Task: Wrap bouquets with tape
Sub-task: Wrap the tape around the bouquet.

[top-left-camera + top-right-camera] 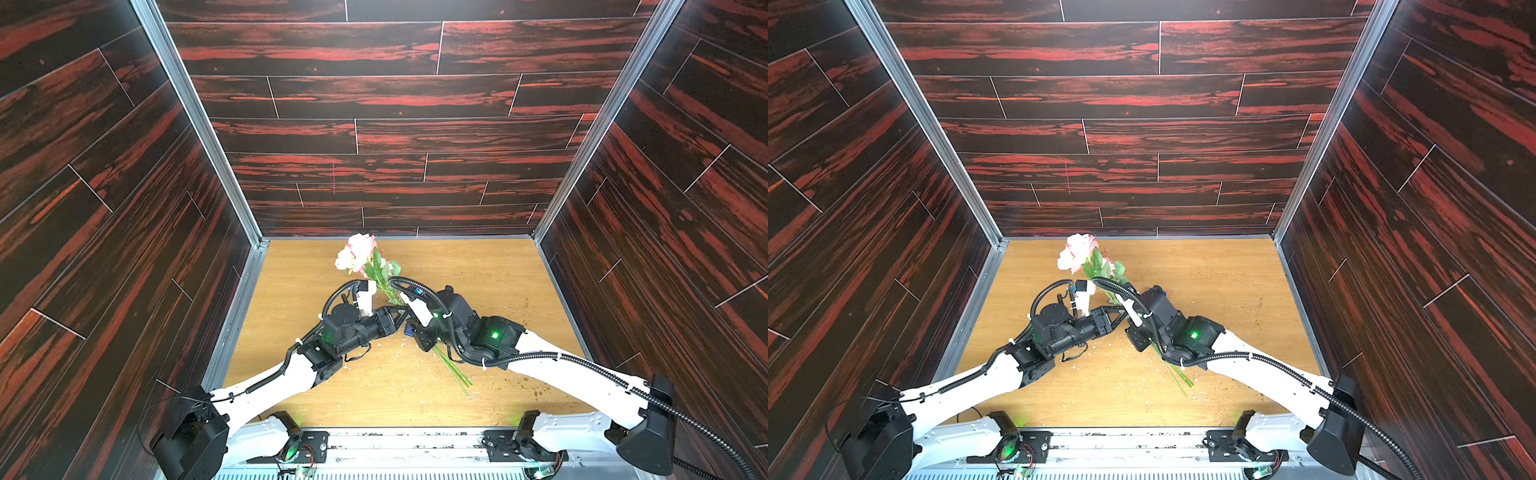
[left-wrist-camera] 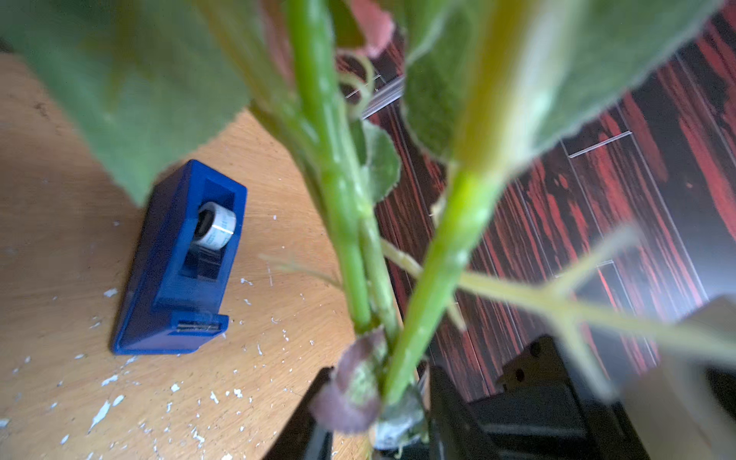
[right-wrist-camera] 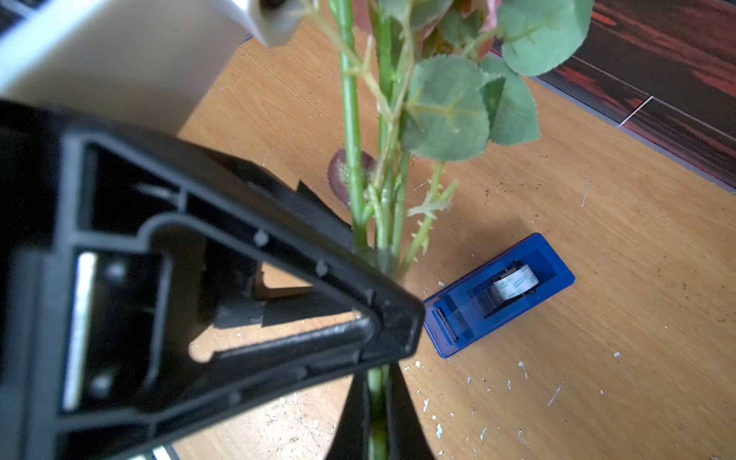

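Grey rail [image 1: 415, 445] edges flecked wooden tabletop [image 1: 498, 282] inside dark plank walls [image 1: 374, 104].

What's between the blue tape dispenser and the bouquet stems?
Between tape dispenser and bouquet stems, only bare table with white flecks, in the left wrist view.

The table [image 3: 597, 191] presents matt wood-grain laminate, flecked with rough white debris. The dispenser [image 2: 159, 278] is glossy blue plastic. The stems [image 2: 338, 207] appear smooth, waxy plastic; the leaves [image 3: 446, 107] are matt cloth with fuzzy edges.
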### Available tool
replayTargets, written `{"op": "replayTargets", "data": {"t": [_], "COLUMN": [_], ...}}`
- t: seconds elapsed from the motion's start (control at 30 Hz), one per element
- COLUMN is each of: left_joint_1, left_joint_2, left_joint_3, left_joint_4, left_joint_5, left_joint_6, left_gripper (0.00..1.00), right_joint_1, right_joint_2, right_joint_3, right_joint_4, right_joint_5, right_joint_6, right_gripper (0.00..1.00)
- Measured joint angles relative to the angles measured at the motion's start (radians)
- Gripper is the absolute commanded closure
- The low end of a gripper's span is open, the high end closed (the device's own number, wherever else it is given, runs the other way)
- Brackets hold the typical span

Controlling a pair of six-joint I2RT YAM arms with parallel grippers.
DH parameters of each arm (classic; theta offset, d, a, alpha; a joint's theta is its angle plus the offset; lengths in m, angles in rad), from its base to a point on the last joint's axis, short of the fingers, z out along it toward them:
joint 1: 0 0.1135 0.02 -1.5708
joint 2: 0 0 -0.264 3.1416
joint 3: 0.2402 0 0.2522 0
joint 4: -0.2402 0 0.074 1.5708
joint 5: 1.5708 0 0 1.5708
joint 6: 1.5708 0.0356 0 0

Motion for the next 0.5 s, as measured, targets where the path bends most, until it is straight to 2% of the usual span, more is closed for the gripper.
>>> {"op": "replayTargets", "data": {"t": [0.17, 0.3, 0.5], "left_joint_1": [-0.010, -0.012, -0.012], "left_joint_2": [-0.015, -0.003, 0.016], "left_joint_3": [0.027, 0.083, 0.134], "left_joint_4": [-0.098, -0.190, -0.255], "left_joint_5": [-0.051, -0.070, -0.078], "left_joint_6": [0.001, 0.011, 0.025], "left_gripper": [0.68, 0.78, 0.77], "right_joint_1": [0.001, 0.003, 0.005], "right_joint_2": [0.000, 0.000, 0.002], "right_joint_3": [-0.024, -0.029, -0.030], "right_joint_4": [0.010, 0.009, 0.013], "right_joint_5": [0.002, 0.005, 0.029], "right_joint_6": [0.000, 0.000, 0.002], "right_gripper": [1.00, 1.00, 1.00]}}
